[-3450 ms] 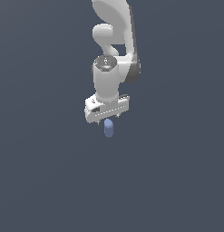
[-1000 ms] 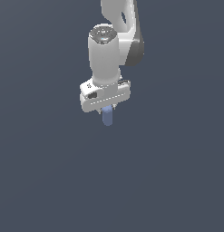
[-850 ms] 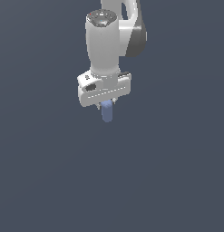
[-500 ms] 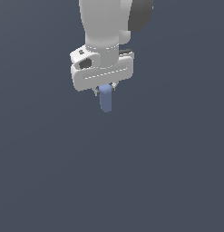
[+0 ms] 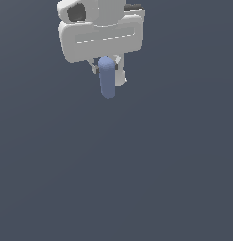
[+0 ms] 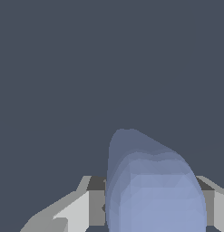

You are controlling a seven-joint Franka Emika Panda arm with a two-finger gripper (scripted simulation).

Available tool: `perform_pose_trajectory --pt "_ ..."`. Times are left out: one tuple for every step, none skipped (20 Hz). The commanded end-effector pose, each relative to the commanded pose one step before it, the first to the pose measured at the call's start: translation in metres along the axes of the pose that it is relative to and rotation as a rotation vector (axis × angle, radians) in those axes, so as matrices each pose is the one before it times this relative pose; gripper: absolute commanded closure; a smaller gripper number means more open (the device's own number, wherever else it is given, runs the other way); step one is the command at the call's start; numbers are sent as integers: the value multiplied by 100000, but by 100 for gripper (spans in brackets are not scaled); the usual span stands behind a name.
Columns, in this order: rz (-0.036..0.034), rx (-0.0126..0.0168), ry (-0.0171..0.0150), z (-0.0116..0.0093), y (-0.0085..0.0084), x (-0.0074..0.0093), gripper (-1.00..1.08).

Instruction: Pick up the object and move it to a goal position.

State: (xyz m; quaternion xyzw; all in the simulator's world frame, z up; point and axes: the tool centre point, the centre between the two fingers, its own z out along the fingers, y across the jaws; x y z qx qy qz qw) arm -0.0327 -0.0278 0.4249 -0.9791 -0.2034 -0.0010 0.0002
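Periwinkle-blue, matte, capsule-shaped: you see the object [image 5: 107, 77] hanging from the gripper [image 5: 108, 70], long axis upright, lower rounded end pointing down, clear of any surface. Both fingers [image 6: 77, 210] press against its 2 sides, jaws clamped on it beneath the white gripper body [image 5: 102, 37].

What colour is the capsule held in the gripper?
Matte periwinkle blue, uniform, no pattern. The capsule shows best in the exterior view, hanging below the white gripper.
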Motion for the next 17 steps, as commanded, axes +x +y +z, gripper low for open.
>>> perform_pose_trajectory --pt "-7 63 -123 -1938 112 75 108" --pt "41 -30 -47 -626 55 54 108" --pt "0 0 0 -589 44 43 108" --pt "0 0 0 -536 41 42 108" --pt "0 0 0 -484 38 40 108" --pt "0 0 0 -433 36 38 108" --pt "0 0 0 -386 33 36 108" --pt "0 0 0 -342 30 34 108" --pt "0 0 0 -299 27 32 108" --pt "0 0 0 -259 24 29 108" --pt "0 0 0 -221 21 26 108" --pt "0 0 0 -184 18 22 108" --pt "0 0 0 -149 15 18 108" --pt "0 0 0 -115 12 15 108" --pt "0 0 0 -81 8 11 108" --pt "0 0 0 -49 5 6 108" --pt "0 0 0 -16 2 2 108"
